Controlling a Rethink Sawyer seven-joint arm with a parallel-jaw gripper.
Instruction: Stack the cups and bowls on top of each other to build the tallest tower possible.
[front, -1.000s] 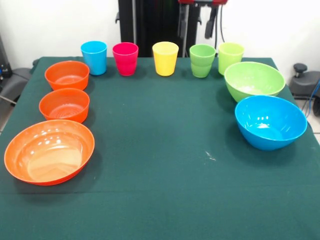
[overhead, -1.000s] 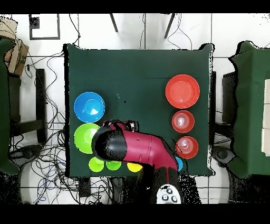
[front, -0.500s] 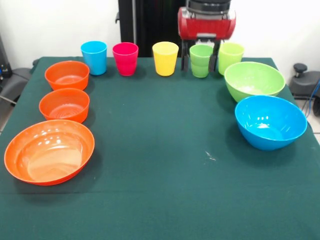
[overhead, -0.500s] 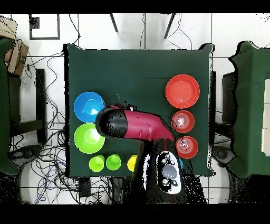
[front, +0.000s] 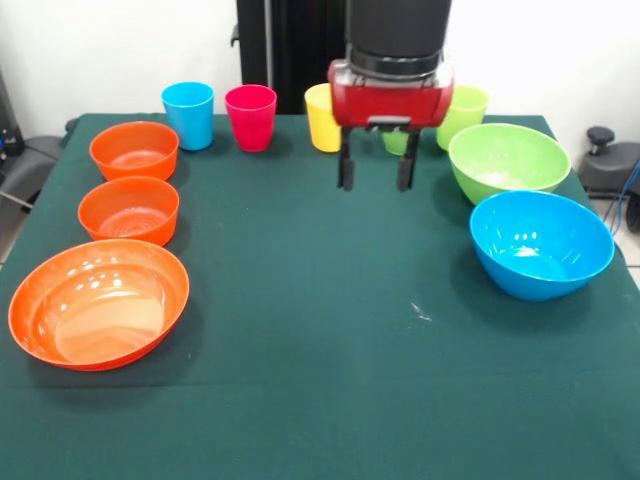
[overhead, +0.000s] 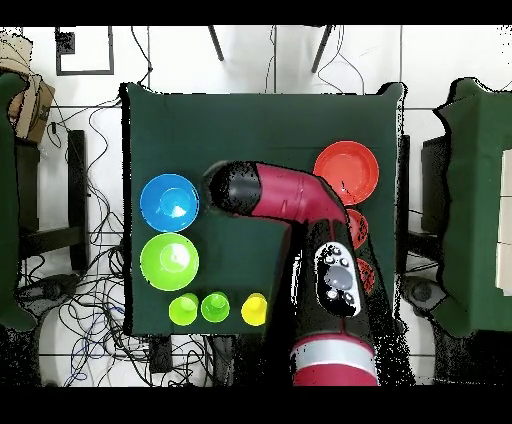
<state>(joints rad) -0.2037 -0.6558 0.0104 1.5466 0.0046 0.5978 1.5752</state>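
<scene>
Nearest in the front view, at the left of the green table, sits the wide orange bowl, empty and upright. Across the table on the right rests the large blue bowl, with the lime green bowl just behind it. Behind the wide bowl, the two small orange bowls stand one after the other along the left edge, near but apart. Over the middle of the table hangs the gripper, its two dark fingers spread and holding nothing, clear of the cloth. Along the far edge runs the row of cups: sky blue, pink, yellow partly behind the red gripper body, and light green at the right. No tower stands; every piece sits separately.
</scene>
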